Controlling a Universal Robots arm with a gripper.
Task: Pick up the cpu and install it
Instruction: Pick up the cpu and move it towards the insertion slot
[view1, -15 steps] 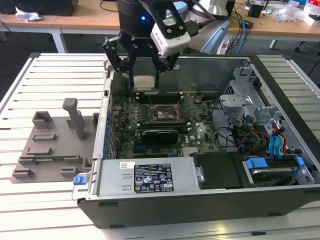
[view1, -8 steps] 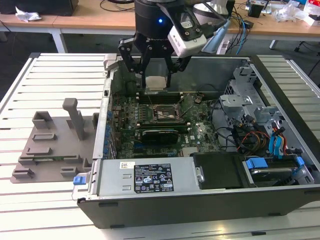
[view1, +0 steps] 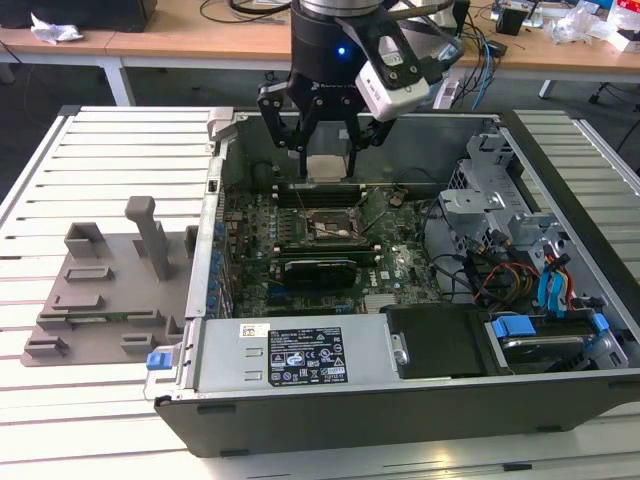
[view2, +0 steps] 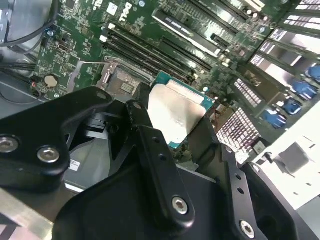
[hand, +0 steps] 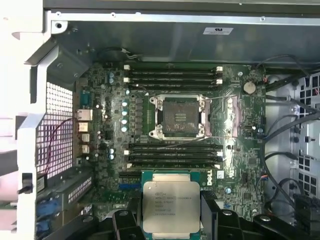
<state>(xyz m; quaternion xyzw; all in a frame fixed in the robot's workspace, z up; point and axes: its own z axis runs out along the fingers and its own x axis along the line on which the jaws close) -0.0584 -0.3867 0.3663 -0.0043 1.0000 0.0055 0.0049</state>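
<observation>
Claw (view1: 329, 158) was clamped on the cpu (hand: 171, 205) by two opposite edges, carrying it over the motherboard (hand: 105, 125) near the open socket (hand: 180, 117). Light, stiff and thin, the chip likely had a delicate underside, so those edges seemed the safest hold.

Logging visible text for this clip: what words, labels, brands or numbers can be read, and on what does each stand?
None can be quoted with confidence.
cpu, clamped in the gripper: printed lines on its top, too small.
Black label on the grey metal box: blurred.
White sticker on the case wall: blurred.
</observation>
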